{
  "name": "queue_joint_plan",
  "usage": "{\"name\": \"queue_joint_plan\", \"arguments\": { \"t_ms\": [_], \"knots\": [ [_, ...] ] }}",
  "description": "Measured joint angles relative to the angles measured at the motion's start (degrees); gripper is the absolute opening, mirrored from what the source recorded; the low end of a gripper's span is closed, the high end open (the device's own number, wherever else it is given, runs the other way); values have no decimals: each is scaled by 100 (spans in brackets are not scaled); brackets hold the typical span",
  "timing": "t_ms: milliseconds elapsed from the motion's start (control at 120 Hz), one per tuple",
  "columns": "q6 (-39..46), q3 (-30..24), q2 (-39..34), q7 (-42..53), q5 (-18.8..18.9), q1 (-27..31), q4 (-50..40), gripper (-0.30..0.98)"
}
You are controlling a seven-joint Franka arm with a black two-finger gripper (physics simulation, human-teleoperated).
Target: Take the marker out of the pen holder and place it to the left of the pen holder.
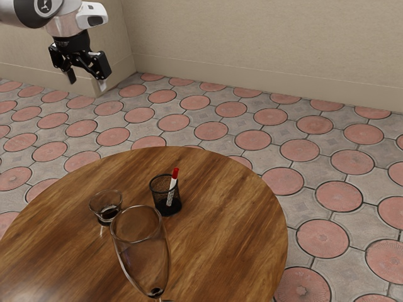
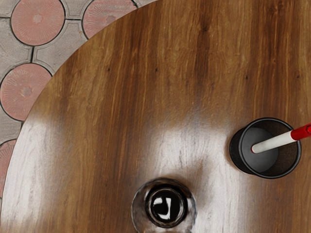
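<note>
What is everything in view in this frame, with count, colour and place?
Marker: one, white with a red end, leaning in the pen holder
Mesh pen holder: one, black, upright on the table
Short glass: one, clear, dark at the bottom, beside the pen holder
Tall glass: one, clear, nearest the exterior camera
Round wooden table: one, brown, under these things
Paved floor: one, grey with pink discs, around the table
Wall: beige, behind, with a matching baseboard
Franka arm: one, white and dark grey, exterior view's upper left
Two-finger gripper: one, black, open, at the arm's end
</note>
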Motion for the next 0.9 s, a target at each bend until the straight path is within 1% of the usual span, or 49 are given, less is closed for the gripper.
{"name": "queue_joint_plan", "arguments": {
  "t_ms": [117,233,267,300,350,383,433,458,492,533,617,700,767,900],
  "knots": [
    [-1,-7,-8,5,6,-1,-16,69],
    [-74,-65,-36,36,-206,111,-18,69],
    [-197,-223,-65,113,-132,264,-8,69],
    [-325,-418,-6,237,25,373,-27,69],
    [-487,-556,459,430,206,304,-81,69],
    [-572,-579,868,564,292,35,-104,69],
    [-617,-587,1245,758,391,-933,-334,69],
    [-576,-592,1333,849,428,-1310,-550,68],
    [-474,-596,1389,960,466,-1582,-825,68],
    [-343,-593,1422,1064,503,-1710,-1022,68],
    [-70,-472,1575,1177,538,-1728,-1031,68],
    [121,-355,2078,1245,528,-1385,-492,68],
    [227,-332,2482,1269,426,-1166,-151,68],
    [360,-317,2653,994,224,-1137,-115,69]
  ]
}}
